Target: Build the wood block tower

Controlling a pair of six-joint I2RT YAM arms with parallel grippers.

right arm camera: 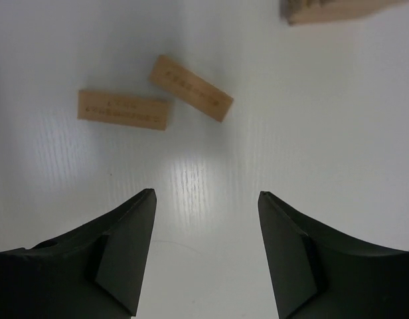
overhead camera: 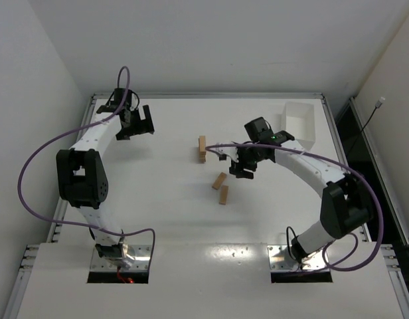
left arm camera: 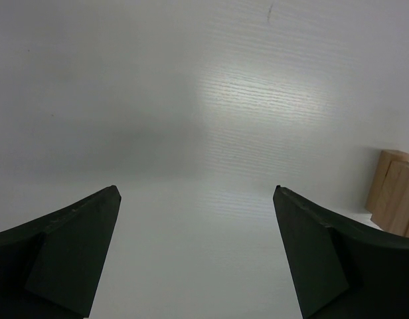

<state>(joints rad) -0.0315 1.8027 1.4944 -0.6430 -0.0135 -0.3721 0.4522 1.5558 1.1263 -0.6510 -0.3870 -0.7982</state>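
Observation:
The tower (overhead camera: pixel 202 149) is a short stack of tan wood blocks at the table's middle; its edge shows in the left wrist view (left arm camera: pixel 394 194) and the right wrist view (right arm camera: pixel 330 9). Two loose wood blocks lie flat in front of it: one (overhead camera: pixel 219 181) (right arm camera: pixel 191 88) and another (overhead camera: pixel 224 195) (right arm camera: pixel 123 109). My right gripper (overhead camera: pixel 234 164) (right arm camera: pixel 206 196) is open and empty, to the right of the tower, above bare table near the loose blocks. My left gripper (overhead camera: pixel 146 119) (left arm camera: pixel 196 191) is open and empty at the far left, well away from the tower.
A white rectangular tray (overhead camera: pixel 300 123) stands at the back right. The table's raised rim (overhead camera: pixel 204 95) runs along the back. Purple cables loop off both arms.

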